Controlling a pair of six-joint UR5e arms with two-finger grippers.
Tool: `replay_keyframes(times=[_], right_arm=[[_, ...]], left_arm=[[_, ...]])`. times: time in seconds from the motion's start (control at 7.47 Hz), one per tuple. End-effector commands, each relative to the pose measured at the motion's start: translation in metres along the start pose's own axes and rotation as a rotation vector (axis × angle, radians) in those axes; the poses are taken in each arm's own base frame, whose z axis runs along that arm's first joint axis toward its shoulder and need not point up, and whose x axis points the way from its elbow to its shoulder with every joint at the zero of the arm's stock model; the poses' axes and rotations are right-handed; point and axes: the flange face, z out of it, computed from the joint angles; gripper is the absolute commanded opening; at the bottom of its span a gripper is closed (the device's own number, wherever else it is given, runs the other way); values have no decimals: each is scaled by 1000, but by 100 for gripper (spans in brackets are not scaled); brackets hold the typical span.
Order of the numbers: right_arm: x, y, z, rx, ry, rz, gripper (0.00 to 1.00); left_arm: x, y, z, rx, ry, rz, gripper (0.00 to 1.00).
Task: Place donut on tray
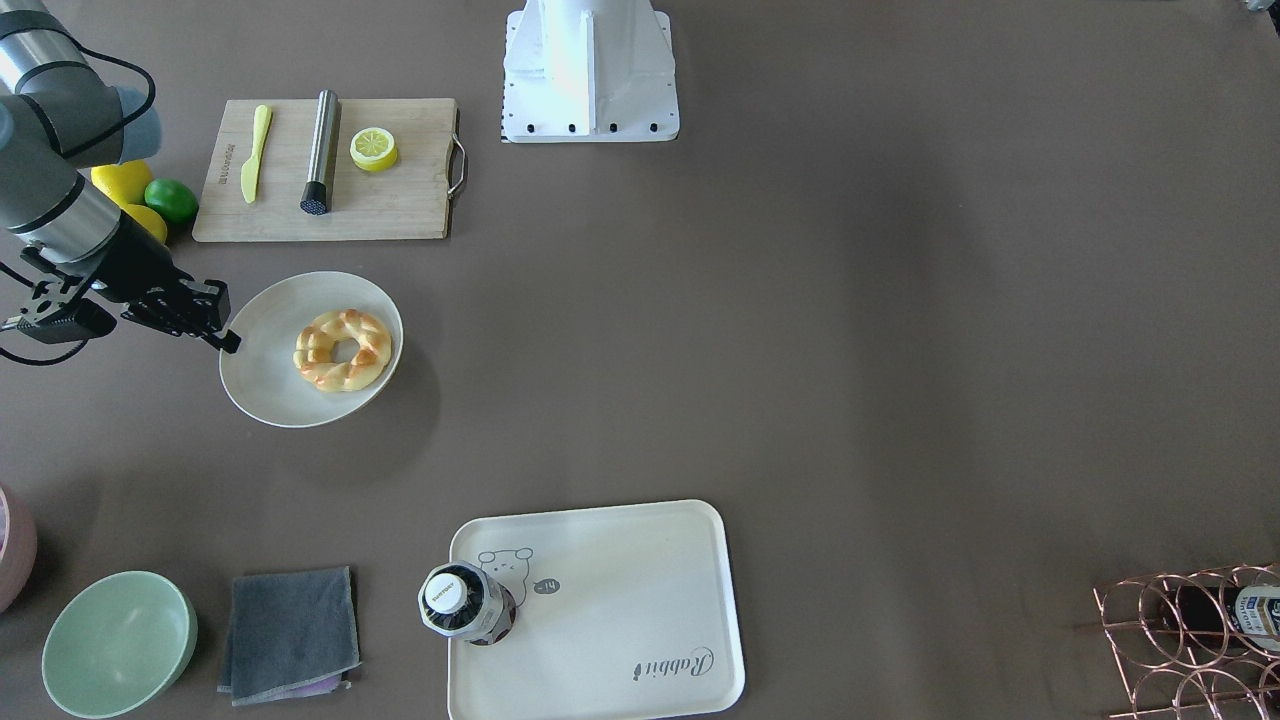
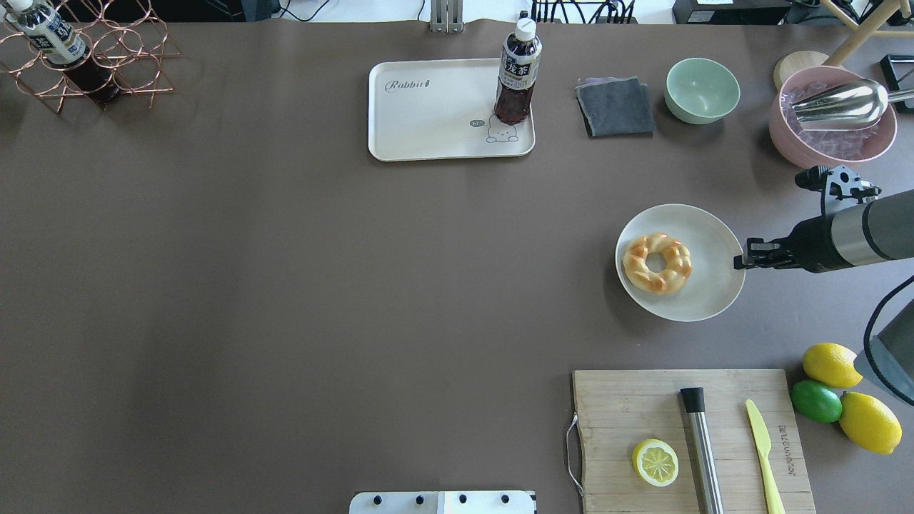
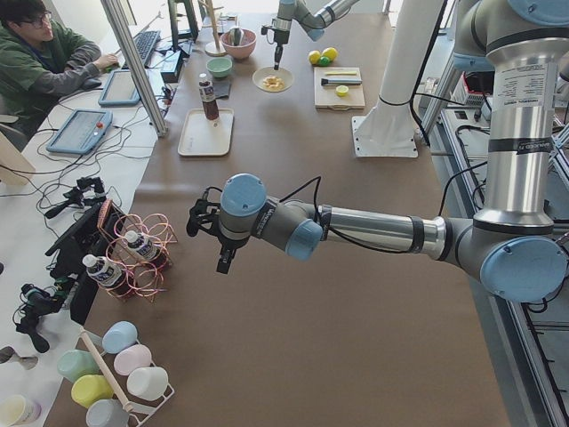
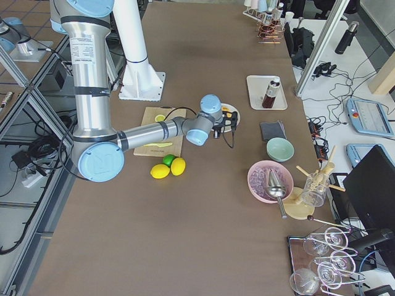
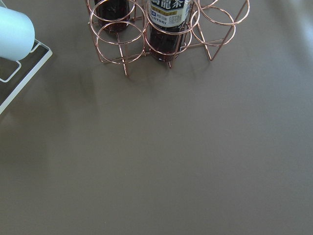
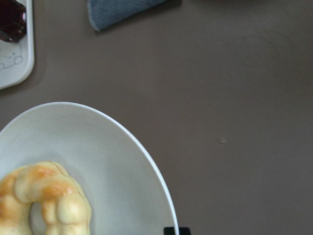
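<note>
The donut (image 1: 342, 349), a golden braided ring, lies on a round white plate (image 1: 262, 375); it also shows in the overhead view (image 2: 657, 263) and at the lower left of the right wrist view (image 6: 46, 198). The cream tray (image 1: 620, 600) with "Rabbit" script lies apart near the far table edge (image 2: 428, 118), with a dark tea bottle (image 2: 517, 75) standing on its bear corner. My right gripper (image 2: 740, 263) is closed on the plate's rim beside the donut. My left gripper (image 3: 221, 263) hangs over bare table near the copper rack; I cannot tell if it is open.
A cutting board (image 2: 628, 414) holds a halved lemon (image 2: 655, 462), a metal cylinder and a yellow knife. Lemons and a lime (image 2: 816, 400) lie beside it. A grey cloth (image 2: 615, 107), a green bowl (image 2: 702, 89) and a pink bowl (image 2: 832, 135) lie right of the tray. A copper bottle rack (image 2: 78, 61) stands far left.
</note>
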Motion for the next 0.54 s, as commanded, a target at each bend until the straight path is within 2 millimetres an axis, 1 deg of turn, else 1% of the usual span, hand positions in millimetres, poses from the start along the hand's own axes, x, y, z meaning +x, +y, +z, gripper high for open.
replay_keyframes(times=[0.0, 0.13, 0.27, 0.4], right_arm=[[-168, -17, -2, -13, -100, 104, 0], [-223, -15, 1, 0, -102, 131, 0], [-287, 2, 7, -8, -116, 155, 0], [-360, 26, 7, -12, -117, 194, 0]], left_arm=[[33, -21, 5, -14, 73, -47, 99], [49, -22, 6, -30, 115, -76, 99], [76, -25, 4, -36, 142, -105, 99], [105, -31, 6, -47, 161, -131, 99]])
